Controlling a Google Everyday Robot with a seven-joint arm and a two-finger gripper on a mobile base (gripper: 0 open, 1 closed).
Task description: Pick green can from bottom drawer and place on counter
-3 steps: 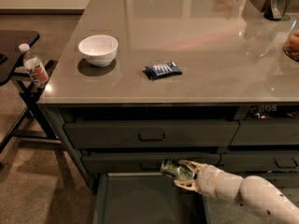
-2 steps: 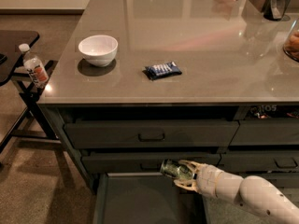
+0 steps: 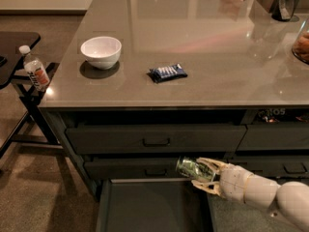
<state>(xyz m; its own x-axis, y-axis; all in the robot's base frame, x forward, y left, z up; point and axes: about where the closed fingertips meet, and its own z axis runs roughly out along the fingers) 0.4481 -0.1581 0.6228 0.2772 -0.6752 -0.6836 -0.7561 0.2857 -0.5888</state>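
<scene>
Grasp: gripper (image 3: pixel 202 172) clamped on green can (image 3: pixel 186 167), held sideways just above open bottom drawer (image 3: pixel 145 209) | change: can raised a little over last second; lift to counter (image 3: pixel 203 47) seemingly still pending

Up-left of my gripper (image 3: pixel 202 172), low at right, sit a white bowl (image 3: pixel 101 51) and blue packet (image 3: pixel 167 72), a bottle (image 3: pixel 35 71) farther left.
</scene>
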